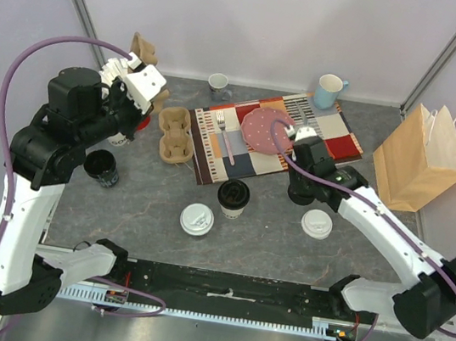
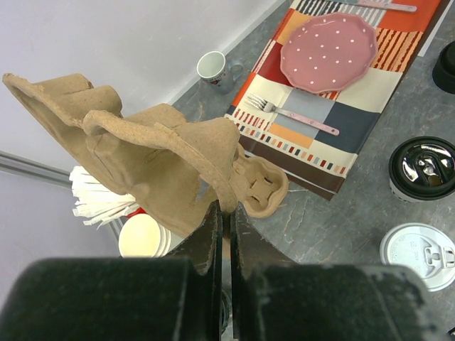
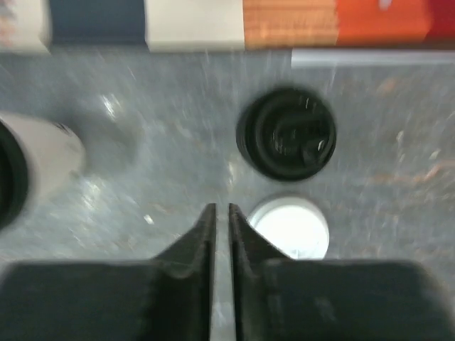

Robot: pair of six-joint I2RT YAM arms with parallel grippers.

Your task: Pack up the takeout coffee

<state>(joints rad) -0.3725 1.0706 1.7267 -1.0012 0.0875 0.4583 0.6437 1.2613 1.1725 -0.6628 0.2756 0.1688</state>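
— One coffee, and it isn't packed yet. The cream-white cup (image 1: 233,197) with the black lid stands on the surface (image 1: 268,249) just in front of the placemat (image 1: 213,155). A loose white lid lies just beside it, nearer the arms.

— And the carrier?

— One cup carrier (image 2: 156,142) is up in the air, its edge pinched in the left end effector (image 2: 226,207), jaws closed on the cardboard. A second carrier (image 1: 175,133) lies on the surface with nothing in its pockets.

— The right arm?

— The right end effector (image 3: 221,209) hangs over the surface near a black lid (image 3: 286,133) and a white lid (image 3: 291,227). Its jaws stand at a slit and grip nothing.

— So what's left?

— Nearly everything, I'd judge: a carrier set down, the cup seated in it, then perhaps the paper bag (image 1: 423,157).
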